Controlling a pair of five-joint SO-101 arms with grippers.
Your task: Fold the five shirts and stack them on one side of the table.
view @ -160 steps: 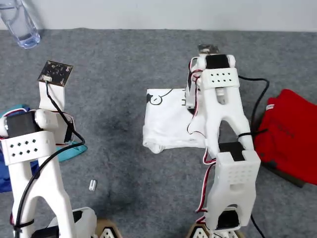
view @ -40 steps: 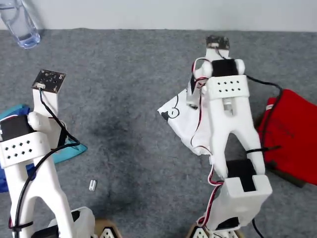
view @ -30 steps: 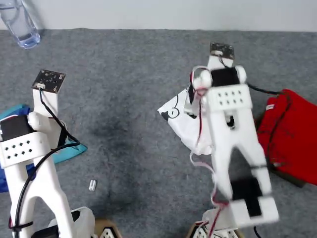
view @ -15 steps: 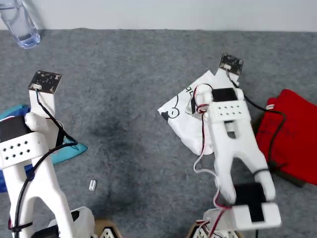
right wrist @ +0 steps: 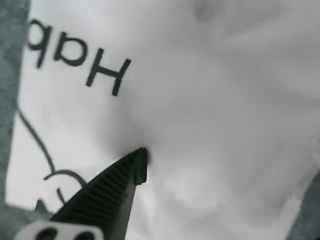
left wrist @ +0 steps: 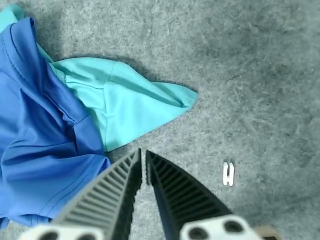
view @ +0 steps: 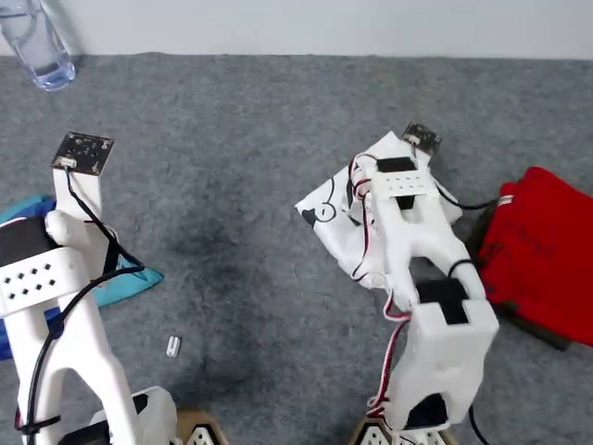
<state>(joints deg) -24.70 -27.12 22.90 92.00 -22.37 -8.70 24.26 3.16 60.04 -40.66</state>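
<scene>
A white shirt [view: 324,209] with black print lies bunched and partly folded right of the table's middle. My right arm [view: 400,190] is low over it. In the right wrist view one finger [right wrist: 135,167] of my right gripper [right wrist: 142,154] digs into the white shirt [right wrist: 200,100], which is puckered at its tip. The other finger is swung wide open, out of that view. A blue shirt [left wrist: 45,125] and a teal shirt [left wrist: 130,105] lie crumpled at the left edge. My left gripper [left wrist: 142,157] hangs shut and empty just beside them, over bare carpet.
A folded red shirt [view: 542,250] lies at the right edge on a dark one [view: 533,329]. A clear water bottle [view: 37,46] stands at the far left corner. A small white clip [view: 172,347] lies near the left arm's base [view: 139,417]. Grey carpet covers the table.
My right arm lifted one side of the flat white shirt, carried it toward the right and came down onto it; the shirt now lies bunched at an angle. The left arm barely shifted.
</scene>
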